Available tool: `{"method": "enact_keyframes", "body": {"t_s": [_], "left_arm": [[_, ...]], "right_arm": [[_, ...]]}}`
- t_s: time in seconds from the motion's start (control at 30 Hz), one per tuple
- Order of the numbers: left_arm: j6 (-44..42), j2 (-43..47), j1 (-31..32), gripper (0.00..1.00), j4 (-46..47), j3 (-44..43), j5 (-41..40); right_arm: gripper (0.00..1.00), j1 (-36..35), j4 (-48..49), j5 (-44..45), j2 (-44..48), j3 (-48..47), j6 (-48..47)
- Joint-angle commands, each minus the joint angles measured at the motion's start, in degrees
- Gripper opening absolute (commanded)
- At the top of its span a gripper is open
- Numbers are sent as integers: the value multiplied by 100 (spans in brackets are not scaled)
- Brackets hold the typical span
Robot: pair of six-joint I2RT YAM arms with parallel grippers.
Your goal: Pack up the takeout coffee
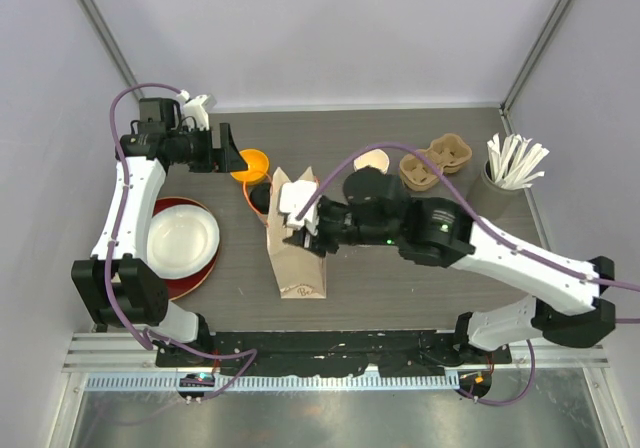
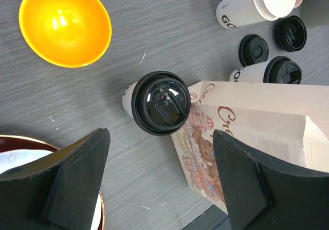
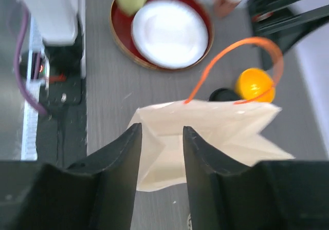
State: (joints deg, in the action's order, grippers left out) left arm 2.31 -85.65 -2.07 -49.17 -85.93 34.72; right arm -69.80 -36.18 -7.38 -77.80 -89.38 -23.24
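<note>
Grey wood-grain tabletop (image 1: pixel 400 268), seen from overhead: a pale kraft paper bag with an orange loop handle (image 1: pixel 297 258) stands near the middle, and the right claw (image 1: pixel 306 230) hangs over its open mouth. Just left of the bag sits a small white paper cup with a round black plastic lid (image 1: pixel 262 199), not yet packed. The left claw (image 1: pixel 226 150) hovers near it, beside a glossy orange bowl (image 1: pixel 252 160). From the left wrist, the left claw (image 2: pixel 160 137) is spread wide and empty above this lidded cup (image 2: pixel 159 102), which touches the bag (image 2: pixel 257 132) or stands just beside it; I cannot tell which. A second lidded white paper cup (image 2: pixel 280 71) stands beyond the bag. Red script on the bag begins "Cre", with cartoon drawings below, and a taller stack of open white cups (image 2: pixel 262 4) shows bold "GO". From the right wrist, the right claw (image 3: pixel 162 130) stands parted astride the bag's rim (image 3: pixel 231 137), closing but not yet pinching. With the rim not yet held, the mouth may sag shut or the light bag may tip. The left claw, open so near the bag, could snag the paper or the handle and topple the cup.
</note>
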Motion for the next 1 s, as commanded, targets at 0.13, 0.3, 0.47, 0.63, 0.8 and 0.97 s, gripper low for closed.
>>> {"method": "enact_keyframes", "body": {"t_s": [0.13, 0.3, 0.47, 0.63, 0.8, 0.97], "left_arm": [[-64, 48, -31, 86, 4, -143, 333], [-64, 92, -40, 85, -14, -108, 395], [-55, 118, -40, 85, -40, -82, 466], [-98, 136, -40, 85, -58, -64, 457], [-160, 110, -40, 85, -111, -73, 448], [-187, 31, -40, 85, -163, -108, 457]], "right_arm": [[36, 1123, 1070, 2837, 766, -624, 1716], [37, 3426, 728, 2618, 504, -343, 2290], [39, 5273, -11, 2232, -735, -562, 2193], [42, 6074, -284, 1705, -2209, -861, 1912], [43, 6488, -914, 1450, -3407, -1695, 1482], [46, 6540, -1022, 1670, -3961, -2021, 1174]]}}
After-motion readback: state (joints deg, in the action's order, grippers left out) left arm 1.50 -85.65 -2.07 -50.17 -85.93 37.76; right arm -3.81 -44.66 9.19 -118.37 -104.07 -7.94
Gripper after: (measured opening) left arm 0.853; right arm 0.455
